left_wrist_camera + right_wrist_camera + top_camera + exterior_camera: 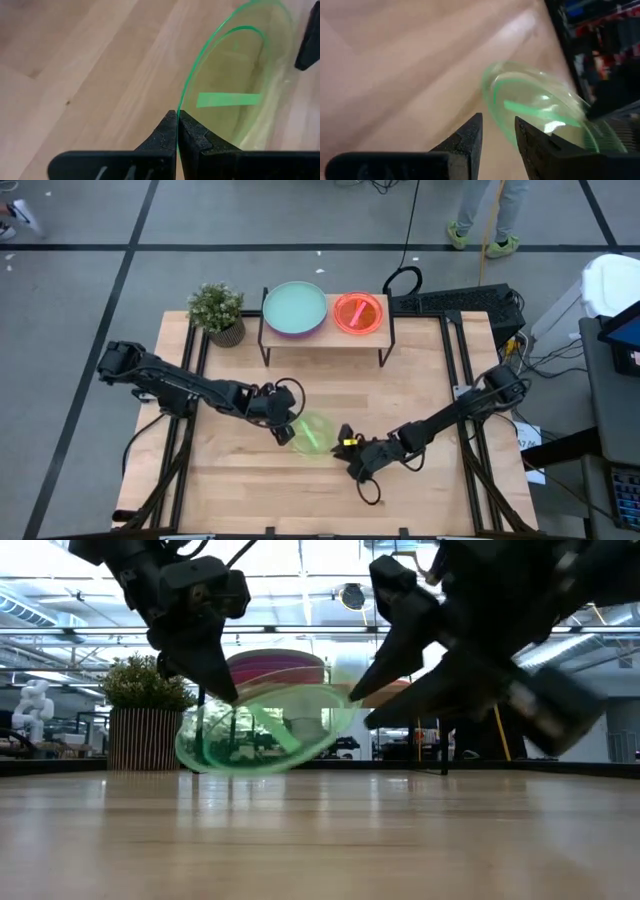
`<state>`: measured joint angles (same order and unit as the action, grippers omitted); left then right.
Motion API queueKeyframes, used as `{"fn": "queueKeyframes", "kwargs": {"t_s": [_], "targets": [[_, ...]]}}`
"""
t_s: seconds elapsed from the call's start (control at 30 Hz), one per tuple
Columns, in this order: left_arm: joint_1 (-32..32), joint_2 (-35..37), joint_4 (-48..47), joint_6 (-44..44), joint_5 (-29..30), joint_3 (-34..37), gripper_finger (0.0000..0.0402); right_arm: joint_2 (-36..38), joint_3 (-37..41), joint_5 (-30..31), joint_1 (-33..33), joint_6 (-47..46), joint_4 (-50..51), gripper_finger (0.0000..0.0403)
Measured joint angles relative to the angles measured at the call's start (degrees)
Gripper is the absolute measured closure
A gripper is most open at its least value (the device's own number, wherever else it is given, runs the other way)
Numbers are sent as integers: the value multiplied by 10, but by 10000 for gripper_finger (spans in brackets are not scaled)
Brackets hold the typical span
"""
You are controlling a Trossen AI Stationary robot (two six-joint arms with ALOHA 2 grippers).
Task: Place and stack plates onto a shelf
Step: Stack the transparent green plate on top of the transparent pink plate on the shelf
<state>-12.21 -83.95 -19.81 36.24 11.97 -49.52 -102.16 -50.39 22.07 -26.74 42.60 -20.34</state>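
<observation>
A translucent lime-green plate (313, 434) sits tilted at mid-table between my two grippers. My left gripper (283, 427) is shut on its left rim. My right gripper (347, 443) is open just right of the plate, fingers (472, 131) apart and pointing at its near rim (489, 92); I cannot tell whether they touch it. On the low wooden shelf (325, 333) at the far side, a teal plate (295, 306) lies on a purple one, with a translucent orange-pink plate (358, 312) beside them. My left gripper pinches the lime-green plate's rim (181, 102) between its two fingers (167, 127), coming slanting down from the table's left. The plate (265, 730) stands tilted in the hold, its right side higher than its left; whether its low edge rests on the table does not show.
A potted plant (217, 311) stands at the table's far left corner beside the shelf. A keyboard (455, 301) and cables lie past the far right corner. Bare wood (270, 490) stretches along the table's near side. A person's legs (485, 220) show beyond the table.
</observation>
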Motion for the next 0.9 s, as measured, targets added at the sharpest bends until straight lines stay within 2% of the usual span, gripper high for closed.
{"fn": "queueKeyframes", "kwargs": {"t_s": [0.1, 0.37, 0.9], "targets": [[4, 0, 3, 0, 0, 0, 398, -12, 0, 35, 0, 34, -29, 303], [6, 0, 4, 0, -1, 0, 398, -28, 0, 40, 0, 59, -38, 309], [6, 0, 5, 26, -6, 0, 398, -28, 0, 50, 0, 61, -27, 382]]}}
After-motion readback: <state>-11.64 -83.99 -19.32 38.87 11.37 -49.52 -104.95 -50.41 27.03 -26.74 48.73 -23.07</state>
